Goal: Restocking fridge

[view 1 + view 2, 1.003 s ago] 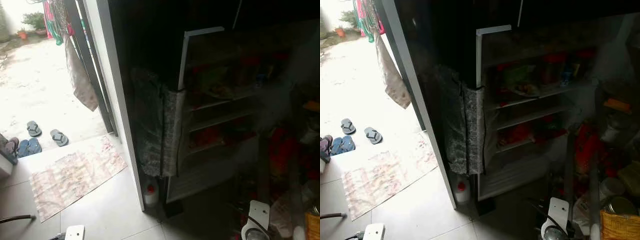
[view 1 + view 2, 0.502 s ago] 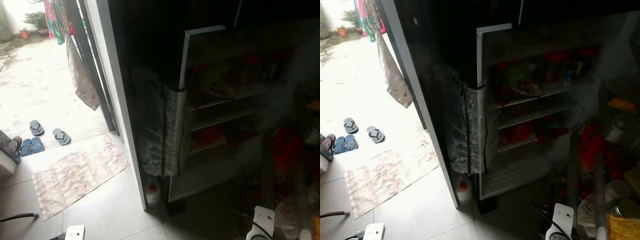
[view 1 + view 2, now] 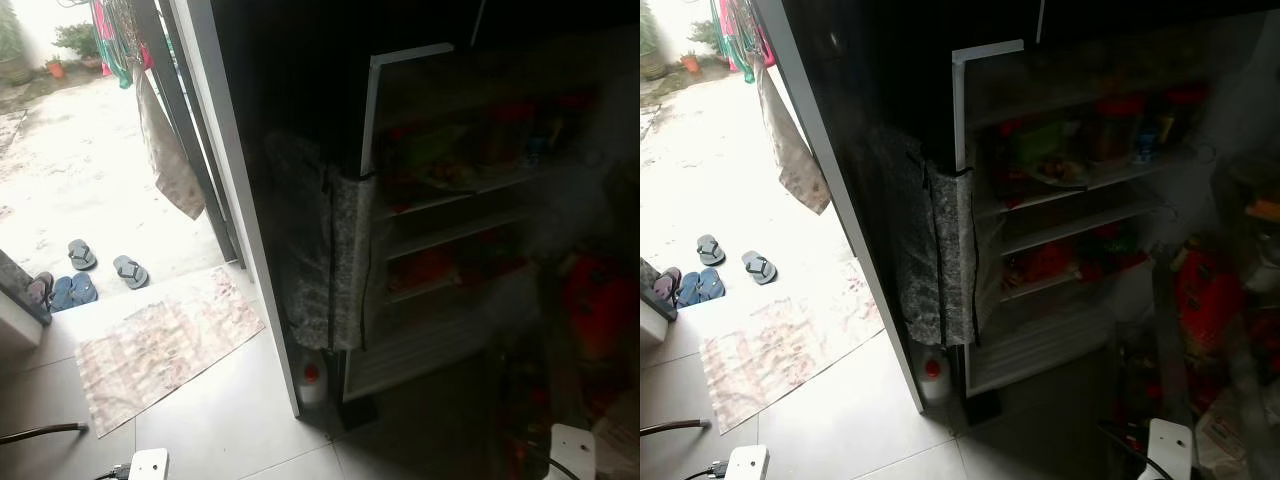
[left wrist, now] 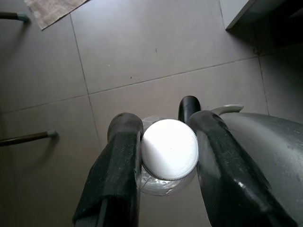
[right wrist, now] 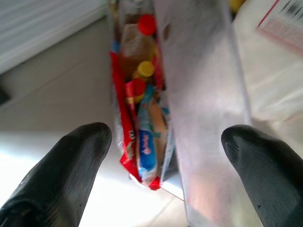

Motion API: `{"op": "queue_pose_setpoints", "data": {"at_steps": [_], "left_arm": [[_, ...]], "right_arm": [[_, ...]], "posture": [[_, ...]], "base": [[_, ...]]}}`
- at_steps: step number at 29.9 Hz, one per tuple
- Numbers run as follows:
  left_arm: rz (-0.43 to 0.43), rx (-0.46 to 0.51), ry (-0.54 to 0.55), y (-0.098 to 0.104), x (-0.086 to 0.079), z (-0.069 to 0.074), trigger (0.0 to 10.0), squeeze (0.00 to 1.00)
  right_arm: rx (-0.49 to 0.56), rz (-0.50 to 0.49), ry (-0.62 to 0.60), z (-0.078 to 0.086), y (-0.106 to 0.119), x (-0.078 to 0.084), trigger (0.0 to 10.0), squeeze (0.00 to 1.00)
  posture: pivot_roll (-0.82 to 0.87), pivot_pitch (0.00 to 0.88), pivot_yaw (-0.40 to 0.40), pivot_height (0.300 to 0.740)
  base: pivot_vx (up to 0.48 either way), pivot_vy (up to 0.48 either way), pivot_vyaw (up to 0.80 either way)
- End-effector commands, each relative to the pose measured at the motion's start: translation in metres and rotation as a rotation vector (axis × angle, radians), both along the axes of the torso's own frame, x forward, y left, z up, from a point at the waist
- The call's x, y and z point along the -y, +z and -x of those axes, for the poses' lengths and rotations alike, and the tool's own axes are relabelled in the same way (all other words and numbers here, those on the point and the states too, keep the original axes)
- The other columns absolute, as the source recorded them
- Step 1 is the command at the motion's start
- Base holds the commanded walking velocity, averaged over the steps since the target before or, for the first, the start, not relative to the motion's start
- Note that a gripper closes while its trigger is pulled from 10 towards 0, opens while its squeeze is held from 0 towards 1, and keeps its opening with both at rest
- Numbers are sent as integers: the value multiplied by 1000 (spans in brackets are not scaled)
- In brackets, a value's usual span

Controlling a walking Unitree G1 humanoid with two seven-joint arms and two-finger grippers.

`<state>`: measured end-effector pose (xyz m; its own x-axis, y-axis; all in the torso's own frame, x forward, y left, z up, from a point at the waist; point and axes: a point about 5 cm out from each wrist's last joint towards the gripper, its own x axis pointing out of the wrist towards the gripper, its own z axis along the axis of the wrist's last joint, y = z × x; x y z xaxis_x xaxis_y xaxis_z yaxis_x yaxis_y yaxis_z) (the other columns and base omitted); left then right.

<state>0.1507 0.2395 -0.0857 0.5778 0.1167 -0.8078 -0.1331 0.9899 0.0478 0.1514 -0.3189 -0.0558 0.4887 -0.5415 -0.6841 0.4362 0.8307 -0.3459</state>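
The fridge [image 3: 455, 215] stands open in the dark right half of the eye views. Its white shelves [image 3: 1080, 225] carry red and green food items. In the left wrist view my left gripper [image 4: 163, 125] is shut on a clear bottle with a white cap [image 4: 169, 149], held low over the grey floor tiles. My right gripper [image 5: 165, 142] is open, with its black fingertips [image 5: 71, 161] wide apart. Below it are a narrow rack of red packets [image 5: 124, 127] and bottles with red and yellow caps [image 5: 144, 70].
A patterned cloth [image 3: 325, 260] hangs over the fridge's side. A white bottle with a red cap [image 3: 311, 378] stands on the floor at its foot. To the left, a doorway opens onto a bright yard, with a mat [image 3: 165, 345] and sandals [image 3: 100, 265]. Red goods [image 3: 1205, 300] crowd the right side.
The whole picture has shifted slightly, so the camera has moved. The white part of my right arm now sits further right and lower in the picture.
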Motion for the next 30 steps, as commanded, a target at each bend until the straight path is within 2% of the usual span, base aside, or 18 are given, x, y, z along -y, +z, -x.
{"op": "queue_pose_setpoints", "data": {"at_steps": [1,3,6,11,12,14,17,18,19,21,22,27,30], "left_arm": [[-19,-20,-19,0,-5,3,10000,0],[-18,-20,-20,0,-5,2,10000,0],[-15,-19,-20,0,-5,1,10000,0],[-12,-15,-26,1,-2,-2,10000,0],[-12,-12,-27,1,-1,-4,10000,0],[-12,-11,-27,1,-1,-4,10000,0],[-14,-8,-27,1,0,-4,10000,0],[-14,-8,-29,1,0,-3,10000,0],[-14,-12,-28,0,0,0,10000,0],[-14,-15,-26,-1,-1,2,10000,0],[-14,-20,-27,-2,-2,6,10000,0],[-18,-27,-35,-2,-4,10,10000,0],[-27,-45,-25,-3,-13,18,10000,0]], "right_arm": [[13,100,-77,10,16,35,10000,0],[11,121,-96,14,20,42,10000,0],[14,106,-96,13,17,38,10000,0],[15,-1,26,-3,2,2,10000,0],[25,-47,53,-8,-2,-11,10000,0],[30,-83,72,-11,-5,-20,10000,0],[26,-222,169,-17,-15,-50,10000,0],[20,-263,222,-20,-18,-65,10000,0],[-13,-281,239,-17,-23,-73,10000,0],[-48,-288,267,-14,-26,-80,10000,0],[-109,-280,366,-10,-31,-91,10000,0],[-122,-295,431,-10,-32,-99,10000,0],[-84,-320,337,-10,-31,-95,10000,0]], "posture": [[-3,57,39,740],[-4,57,38,740],[-3,57,38,740],[6,55,39,740],[6,56,39,740],[5,56,38,740],[6,57,39,740],[6,57,39,740],[3,57,41,740],[2,57,41,740],[4,57,39,740],[8,57,37,740],[5,56,36,740]], "base": [[0,0,0],[0,0,0],[0,0,0],[0,0,0],[0,0,0],[0,0,0],[0,0,0],[0,0,0],[0,0,0],[0,0,0],[0,0,0],[0,0,0],[0,0,0]]}}
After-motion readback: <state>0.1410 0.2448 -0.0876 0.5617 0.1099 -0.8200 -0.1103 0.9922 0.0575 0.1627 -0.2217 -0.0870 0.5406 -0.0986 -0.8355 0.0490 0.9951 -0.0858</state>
